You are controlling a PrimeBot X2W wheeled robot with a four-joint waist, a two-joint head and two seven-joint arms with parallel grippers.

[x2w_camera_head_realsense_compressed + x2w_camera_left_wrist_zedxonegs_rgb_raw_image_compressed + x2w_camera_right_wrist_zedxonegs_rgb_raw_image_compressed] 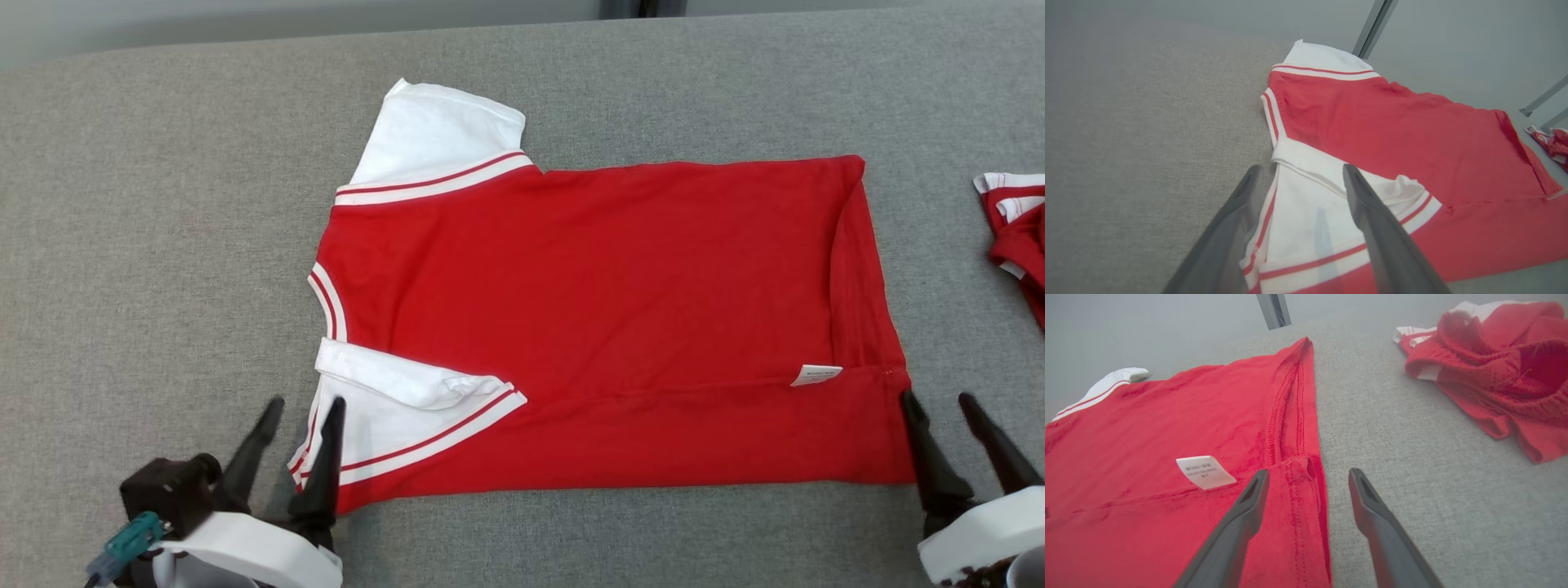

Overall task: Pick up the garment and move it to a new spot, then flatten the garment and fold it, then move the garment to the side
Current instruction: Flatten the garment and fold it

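Red-and-white T-shirt (604,327) flat on grey worktop (163,245), near edge folded over, left tool (306,402) wide at sleeve (392,425), right tool (937,398) wide at hem (878,310).

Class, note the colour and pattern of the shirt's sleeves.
The sleeves are white, with a thin red stripe beside the red shirt body; clearest in the head view.

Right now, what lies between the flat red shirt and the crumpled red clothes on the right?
Bare grey surface, nothing else; the right wrist view shows it.
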